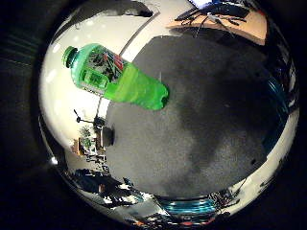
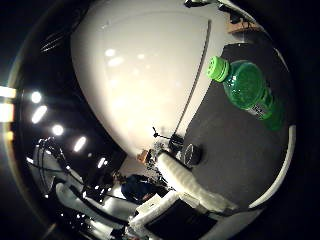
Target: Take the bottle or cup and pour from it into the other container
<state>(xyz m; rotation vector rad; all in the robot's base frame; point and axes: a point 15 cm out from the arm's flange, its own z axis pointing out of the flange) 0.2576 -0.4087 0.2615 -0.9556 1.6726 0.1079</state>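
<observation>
A green plastic bottle [image 1: 120,79] with a green cap and a printed label shows in the little finger side view, over the line where a dark grey mat [image 1: 206,115] meets a white surface [image 1: 59,105]. In the thumb side view the bottle [image 2: 250,92] is seen cap first over the same mat [image 2: 235,150]. My right hand [image 2: 190,185] shows there only as a white finger part reaching in from the edge, fairly straight and away from the bottle. The bottle is not small in either view, so it is fairly close to the palm.
A wooden desk [image 1: 230,24] stands beyond the mat. A small dark stand [image 1: 93,123] sits by the mat's edge. Room clutter and a teal object [image 1: 192,206] lie at the view's rim. Ceiling lights [image 2: 35,105] show at one side.
</observation>
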